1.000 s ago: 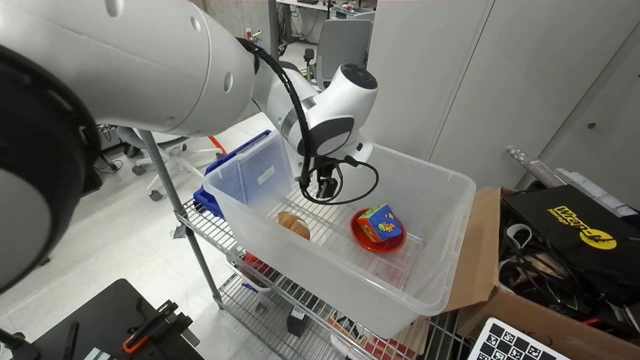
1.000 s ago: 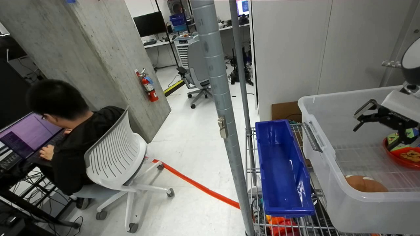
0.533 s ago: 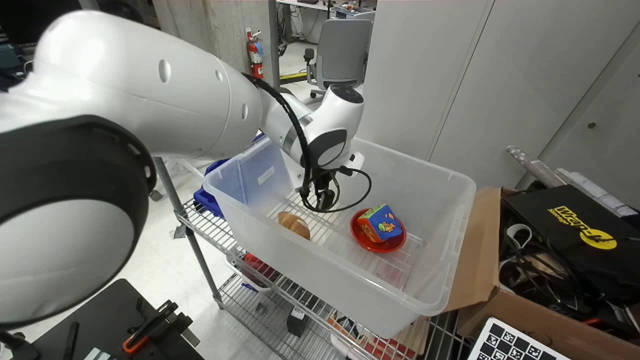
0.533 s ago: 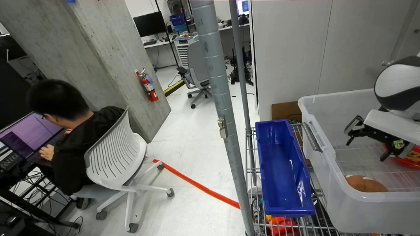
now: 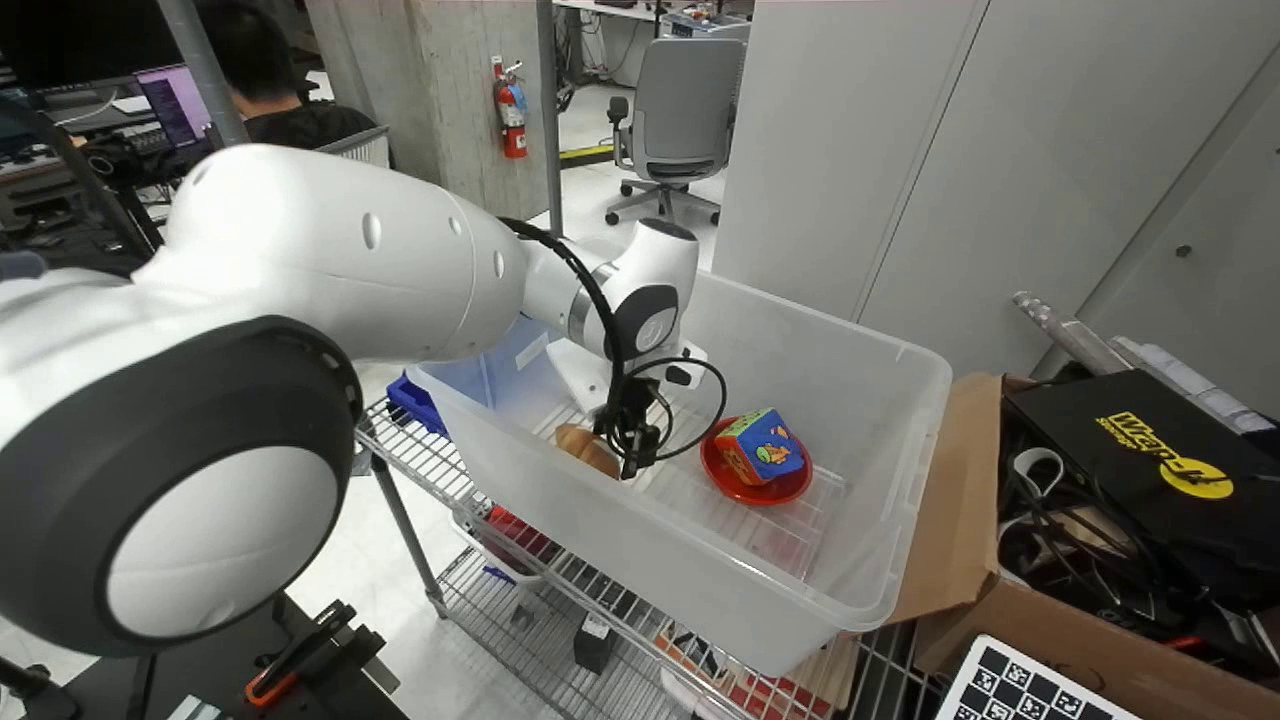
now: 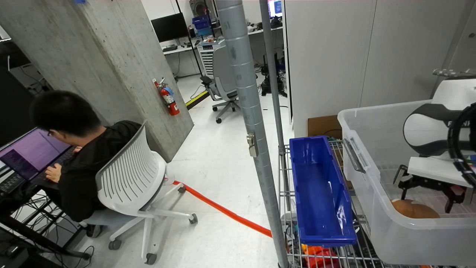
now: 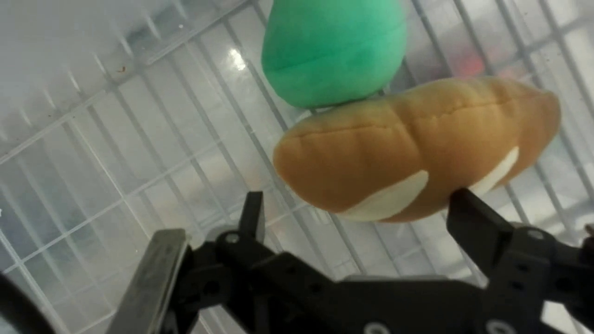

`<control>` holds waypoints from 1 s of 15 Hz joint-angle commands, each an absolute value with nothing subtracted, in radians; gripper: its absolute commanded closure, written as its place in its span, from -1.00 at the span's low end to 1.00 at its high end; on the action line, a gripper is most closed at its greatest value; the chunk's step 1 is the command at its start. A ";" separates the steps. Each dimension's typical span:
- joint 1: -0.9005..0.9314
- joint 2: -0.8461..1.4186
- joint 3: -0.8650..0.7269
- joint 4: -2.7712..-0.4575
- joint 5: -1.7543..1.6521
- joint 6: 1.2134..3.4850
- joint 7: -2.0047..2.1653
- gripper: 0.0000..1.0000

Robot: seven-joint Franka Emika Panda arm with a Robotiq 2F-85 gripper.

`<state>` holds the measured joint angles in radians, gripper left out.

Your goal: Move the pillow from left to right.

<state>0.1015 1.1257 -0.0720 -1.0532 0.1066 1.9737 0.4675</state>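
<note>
A brown pillow (image 7: pixel 394 148) with white patches is lying in a clear bin (image 5: pixel 660 560), a green soft toy (image 7: pixel 334 51) sitting just beside it. The gripper (image 7: pixel 357 194) is hanging close by the pillow, fingers standing wide apart. Rightward in an exterior view, a colorful block (image 5: pixel 765 448) is resting in a red bowl (image 5: pixel 735 487).

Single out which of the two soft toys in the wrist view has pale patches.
The long brown pillow: two pale patches show on it; the green toy beside it shows none.

A lab: robot arm (image 5: pixel 400 280), monitor (image 6: pixel 169 28).
</note>
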 commanded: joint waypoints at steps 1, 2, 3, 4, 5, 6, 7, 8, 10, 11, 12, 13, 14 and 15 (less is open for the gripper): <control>0.111 1.171 -0.059 -0.968 0.079 1.904 0.431 -1.00; 0.110 1.176 -0.054 -0.960 0.086 1.907 0.425 -0.98; 0.108 1.180 -0.048 -0.953 0.092 1.914 0.414 -0.49; 0.104 1.183 -0.039 -0.945 0.100 1.915 0.405 -0.49; 0.100 1.187 -0.031 -0.938 0.107 1.914 0.401 -0.46; 0.096 1.190 -0.023 -0.931 0.115 1.913 0.400 -0.32; 0.091 1.194 -0.015 -0.925 0.124 1.910 0.403 -0.14; 0.086 1.197 -0.009 -0.920 0.134 1.906 0.410 0.01; 0.079 1.204 -0.001 -0.909 0.142 1.907 0.412 0.30; 0.075 1.207 0.002 -0.904 0.147 1.907 0.414 0.43; 0.070 1.213 0.005 -0.892 0.155 1.904 0.418 0.59; 0.065 1.218 0.009 -0.883 0.164 1.900 0.423 0.72; 0.060 1.221 0.011 -0.875 0.173 1.896 0.429 0.88; 0.057 1.224 0.011 -0.869 0.180 1.896 0.430 0.97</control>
<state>0.0794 1.1864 -0.0108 -0.9419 0.1513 1.9407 0.4205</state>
